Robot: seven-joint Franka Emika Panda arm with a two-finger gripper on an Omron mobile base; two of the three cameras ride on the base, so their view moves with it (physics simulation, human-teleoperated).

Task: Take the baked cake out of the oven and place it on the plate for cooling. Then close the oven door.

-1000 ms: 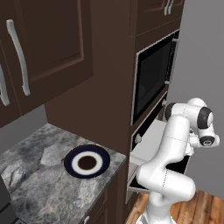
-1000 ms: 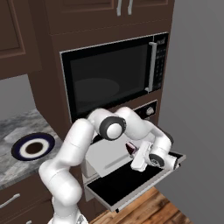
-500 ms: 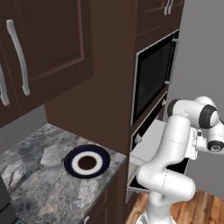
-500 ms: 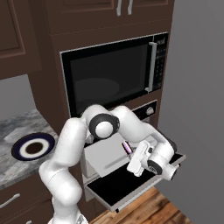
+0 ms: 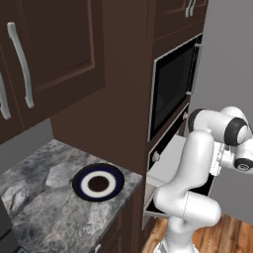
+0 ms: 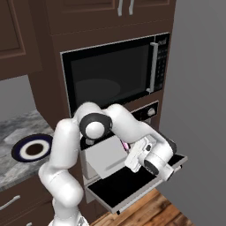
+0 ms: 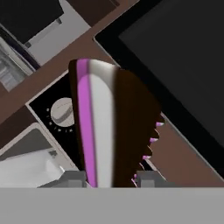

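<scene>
The small dark chocolate-brown cake wedge with pale and pink layers looks light, soft and crumbly, so it is probably best held gently across its flat sides near one end of the slice, as the two-finger end effector holds it now, one fingertip against each side. The slice extends from between the fingertips, out in front of the built-in silver-grey wall oven, above its dropped-down, dark-glass door. The round navy-rimmed plate with a brown centre waits bare on the grey marbled tabletop, well apart to the left.
</scene>
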